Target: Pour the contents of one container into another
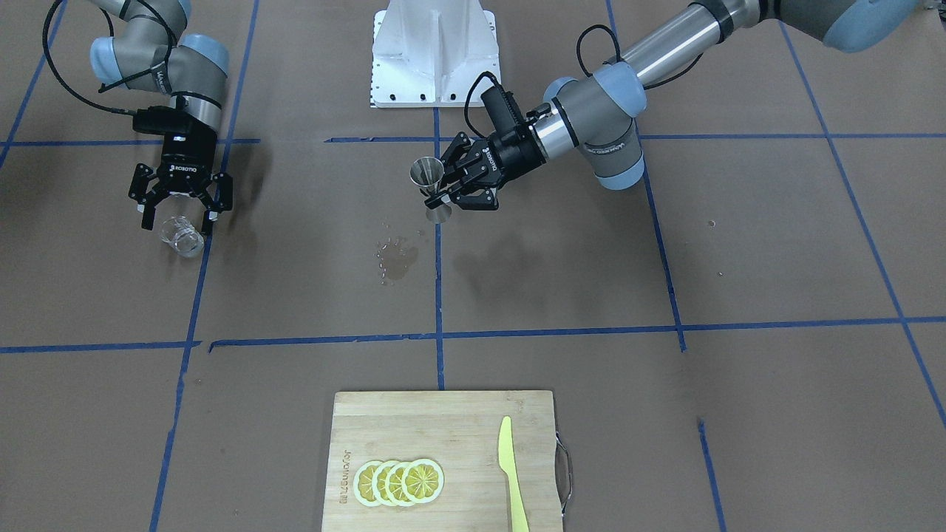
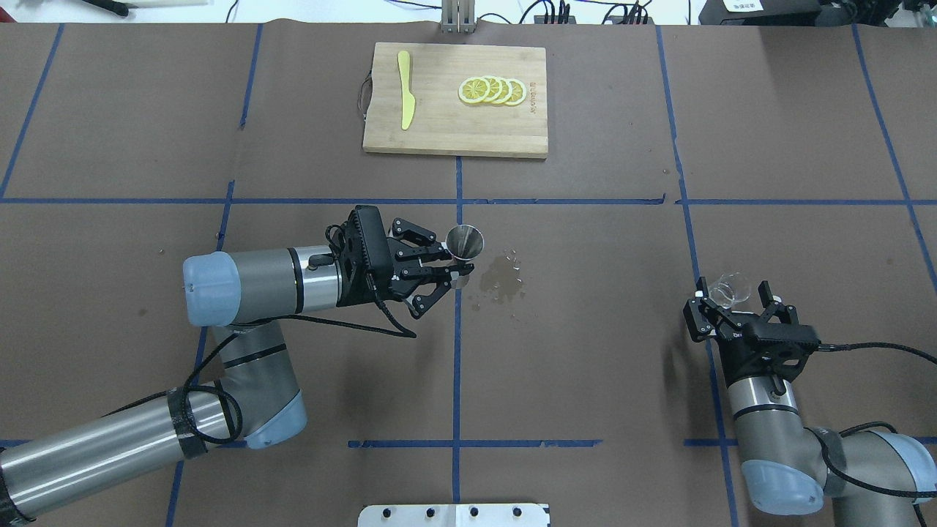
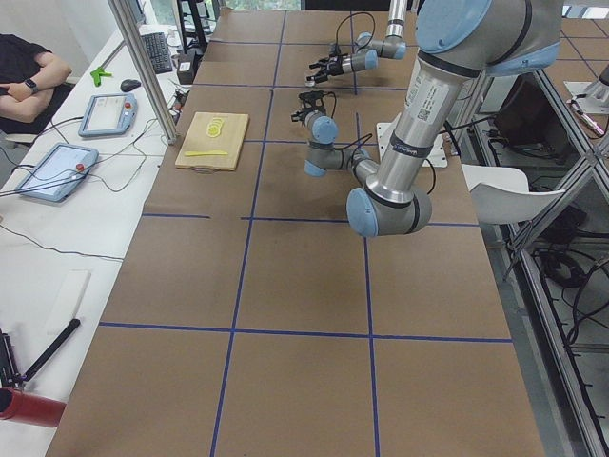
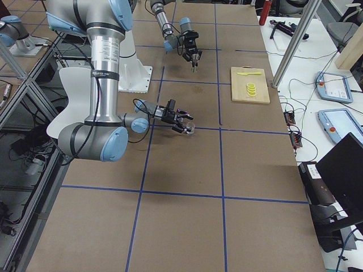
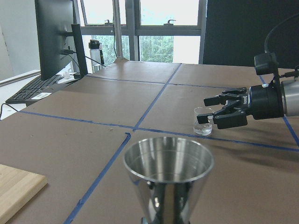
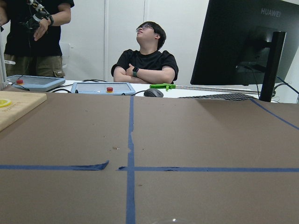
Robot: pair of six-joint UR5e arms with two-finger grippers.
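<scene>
Silvery steel hourglass jigger (image 2: pixel 465 241) sits clamped in left gripper (image 2: pixel 455 268); at three o'clock, right gripper (image 2: pixel 733 298) gapes around clear glass measuring cup (image 2: pixel 726 290).

Table (image 2: pixel 585 329) in brown paper with blue tape grid; bears rectangular bamboo cutting board (image 2: pixel 439 132), small clear glass measuring cup (image 2: pixel 728 291), wet spill patch (image 2: pixel 501 282)

Picture edges cut off the jigger (image 5: pixel 168 173) at its waist and the glass cup (image 6: pixel 173 221) below its rim.
</scene>
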